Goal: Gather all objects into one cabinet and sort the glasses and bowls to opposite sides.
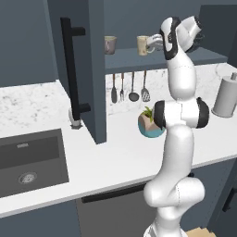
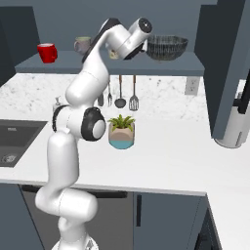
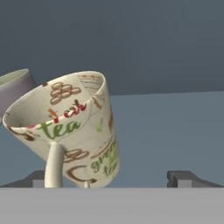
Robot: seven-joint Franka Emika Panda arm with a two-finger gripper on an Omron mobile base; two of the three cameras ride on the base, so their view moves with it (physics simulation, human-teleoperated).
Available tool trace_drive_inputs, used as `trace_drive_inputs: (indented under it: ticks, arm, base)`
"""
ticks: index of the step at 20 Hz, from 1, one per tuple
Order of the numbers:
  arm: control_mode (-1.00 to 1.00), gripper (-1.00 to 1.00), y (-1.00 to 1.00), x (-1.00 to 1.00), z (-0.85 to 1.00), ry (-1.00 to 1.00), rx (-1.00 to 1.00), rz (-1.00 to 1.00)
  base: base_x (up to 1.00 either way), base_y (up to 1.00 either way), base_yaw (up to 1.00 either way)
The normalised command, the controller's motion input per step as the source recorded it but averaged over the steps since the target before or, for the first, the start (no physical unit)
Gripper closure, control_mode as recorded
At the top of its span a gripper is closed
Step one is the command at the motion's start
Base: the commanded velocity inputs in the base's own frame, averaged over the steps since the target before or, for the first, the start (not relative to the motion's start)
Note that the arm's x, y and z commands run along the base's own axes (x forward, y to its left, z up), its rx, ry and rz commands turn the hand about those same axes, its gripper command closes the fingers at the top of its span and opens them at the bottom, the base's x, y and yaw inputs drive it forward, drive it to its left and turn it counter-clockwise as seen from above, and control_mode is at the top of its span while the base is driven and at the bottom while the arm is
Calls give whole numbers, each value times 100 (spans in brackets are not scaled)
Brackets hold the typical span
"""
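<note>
The pincer (image 3: 111, 177) stands wide open at the cabinet shelf (image 1: 152, 58), its two dark tips well apart low in the hand view, gripping nothing. The cream mug (image 3: 72, 127) sits close before it, leaning over in that view, handle toward the camera; it lies toward the left tip, and whether it touches a tip cannot be told. In the left base view the cream mug (image 1: 144, 45) is on the shelf just beside the hand, with the grey-brown mug (image 1: 110, 44) further left on the same shelf, apart from it. From the right base view, the red mug (image 2: 47, 52) stands at the shelf's left end, the grey-brown mug (image 2: 82, 45) next, and the bowl (image 2: 167, 47) sits to the right of the arm. The cabinet door (image 1: 78, 69) hangs open. A plant (image 2: 121, 131) stands on the worktop (image 2: 166, 161) below.
</note>
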Motion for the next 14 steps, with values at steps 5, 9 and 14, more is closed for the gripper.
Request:
trace_drive_inputs:
  ticks: [5,9,14]
  arm:
    - [-100,-100,6,0,0,0,0,0]
    - [-100,-100,18,0,0,0,0,0]
    - [-100,100,27,0,-10,0,0,0]
  base:
    - [0,0,0]
    - [0,0,0]
    - [0,0,0]
